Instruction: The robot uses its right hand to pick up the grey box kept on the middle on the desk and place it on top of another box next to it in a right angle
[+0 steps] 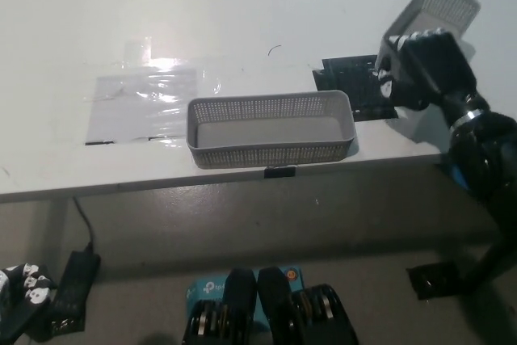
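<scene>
Centrally on the white desk [242, 6] sits a long grey perforated plastic box [271, 128], open side up, close to the front edge. Left of it lies a clear glossy plastic sheet [145, 103] catching a bright glare, and behind its right end a black square cut-out panel [349, 82] is set into the desk surface. Under the desk edge, a small black clip-like part [279, 171] shows just below the long box. On the floor at lower left lie a black power adapter [71, 288] and its cable [83, 220]; a teal-labelled box [202, 290] is partly hidden at the bottom.

At the bottom-left corner only a sliver of the black left hand [23, 282] shows, cut off by the frame, so whether it is open or closed cannot be told.

At upper right, the black right hand [424, 66] is clamped on a second, smaller grey perforated box [432, 10], fingers wrapped over its near end. That box is tilted, raised off the desk, well apart from the long box.
</scene>
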